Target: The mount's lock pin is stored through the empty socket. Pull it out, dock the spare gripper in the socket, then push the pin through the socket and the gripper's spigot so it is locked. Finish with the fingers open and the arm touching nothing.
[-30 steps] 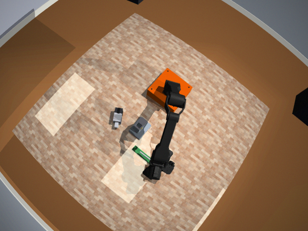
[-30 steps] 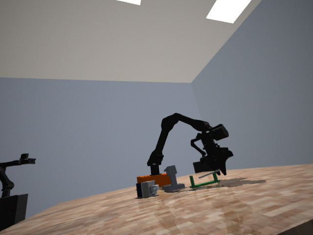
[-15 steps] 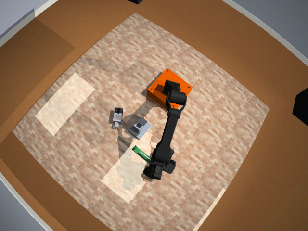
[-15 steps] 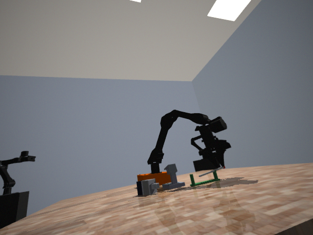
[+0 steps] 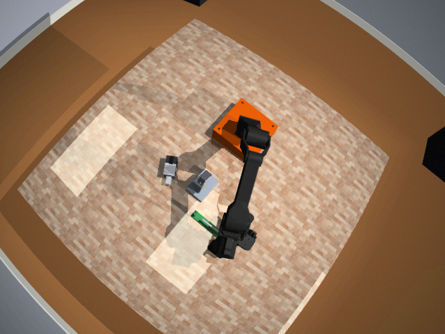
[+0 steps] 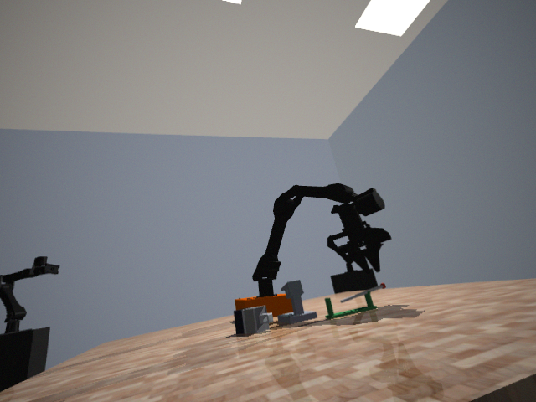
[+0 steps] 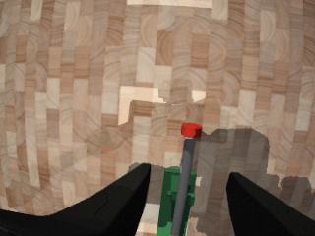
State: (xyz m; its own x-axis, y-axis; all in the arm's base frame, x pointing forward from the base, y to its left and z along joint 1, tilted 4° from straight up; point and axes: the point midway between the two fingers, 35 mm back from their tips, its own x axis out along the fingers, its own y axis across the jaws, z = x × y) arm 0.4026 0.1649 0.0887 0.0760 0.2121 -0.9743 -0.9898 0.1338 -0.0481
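Note:
The lock pin (image 6: 359, 296) (image 7: 183, 192), grey with a red head, lies tilted at the green rack (image 5: 201, 218) (image 6: 350, 311) (image 7: 167, 206). Its head end is higher and sticks out past one post; its other end hangs low, short of the far post. My gripper (image 6: 372, 270) (image 7: 189, 176) is open above the head end, a finger on each side of the pin, touching neither. The grey mount (image 5: 210, 191) (image 6: 294, 294) stands upright with no pin visible in its socket. The spare gripper (image 5: 170, 169) (image 6: 253, 320), grey and black, lies on the table beside the mount.
The orange base (image 5: 251, 109) (image 6: 283, 305) of my arm stands behind the mount. The rack lies on the far side of the mount from the base. Another black arm (image 6: 12, 302) stands beyond the table at the left of the exterior view.

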